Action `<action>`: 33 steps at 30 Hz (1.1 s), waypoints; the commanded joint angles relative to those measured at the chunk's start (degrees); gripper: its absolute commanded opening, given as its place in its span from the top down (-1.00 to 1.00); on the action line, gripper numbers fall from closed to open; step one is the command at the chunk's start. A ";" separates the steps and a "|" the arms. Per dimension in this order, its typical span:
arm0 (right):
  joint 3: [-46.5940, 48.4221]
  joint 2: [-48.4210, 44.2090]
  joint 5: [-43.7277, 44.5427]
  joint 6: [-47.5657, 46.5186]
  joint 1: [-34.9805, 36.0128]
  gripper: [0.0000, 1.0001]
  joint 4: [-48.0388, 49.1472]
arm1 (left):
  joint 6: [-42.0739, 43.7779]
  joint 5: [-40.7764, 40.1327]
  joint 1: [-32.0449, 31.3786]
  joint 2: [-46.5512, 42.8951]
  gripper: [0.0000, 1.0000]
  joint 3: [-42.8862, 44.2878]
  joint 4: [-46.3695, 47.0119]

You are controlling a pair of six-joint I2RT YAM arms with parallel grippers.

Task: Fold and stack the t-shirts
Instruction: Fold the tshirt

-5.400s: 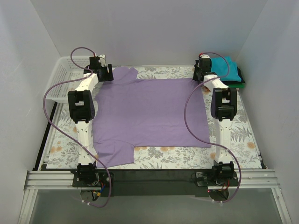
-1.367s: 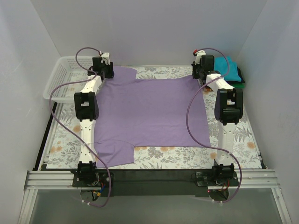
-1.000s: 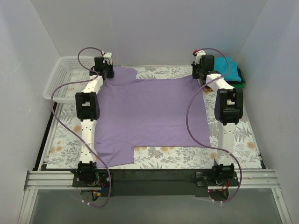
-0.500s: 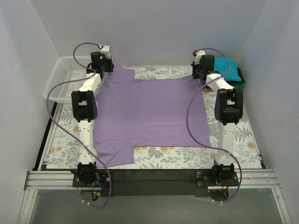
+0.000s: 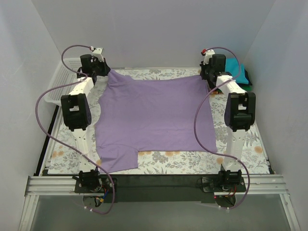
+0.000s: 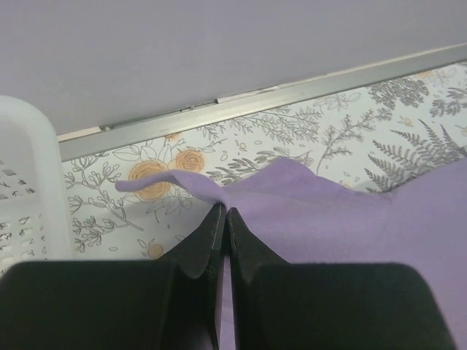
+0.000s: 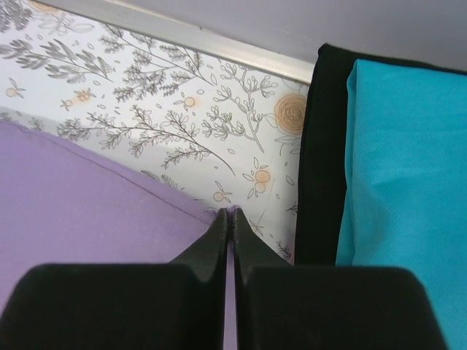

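Note:
A large lavender t-shirt point(image 5: 154, 118) lies spread on the floral table cloth point(image 5: 168, 161). My left gripper point(image 5: 98, 72) point(image 6: 224, 211) is shut on its far left sleeve edge, lifted a little off the cloth. My right gripper point(image 5: 208, 74) point(image 7: 230, 213) is shut on the lavender t-shirt's point(image 7: 87, 189) far right hem corner. A folded teal t-shirt point(image 5: 236, 70) point(image 7: 408, 189) rests on a darker folded one point(image 7: 321, 153) at the far right. The near sleeve point(image 5: 118, 159) lies flat by the front edge.
A white mesh basket point(image 5: 60, 82) point(image 6: 25, 197) stands at the far left, right beside my left gripper. A metal rail point(image 6: 292, 91) runs along the back wall. Grey walls close in on three sides. The arm bases point(image 5: 91, 180) sit at the near edge.
My left gripper has risen, lifting the sleeve corner with it. The right gripper has lifted the hem corner slightly. The shirt's far edge is drawn up.

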 commanded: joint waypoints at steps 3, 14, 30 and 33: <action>-1.64 -5.78 -3.19 -1.60 -0.85 0.97 2.30 | 0.88 4.31 0.95 -8.81 1.00 -4.74 2.40; -6.12 -9.64 -5.65 -2.22 -2.08 0.97 2.22 | 1.06 5.99 1.31 -18.30 1.00 -15.29 2.49; -12.80 -14.91 -15.31 -2.65 -5.24 0.97 2.21 | 3.52 5.11 1.57 -31.93 1.00 -30.32 1.17; -14.56 -16.14 -16.46 -3.27 -5.68 0.97 2.13 | 3.87 4.93 1.66 -33.86 1.00 -32.60 -0.31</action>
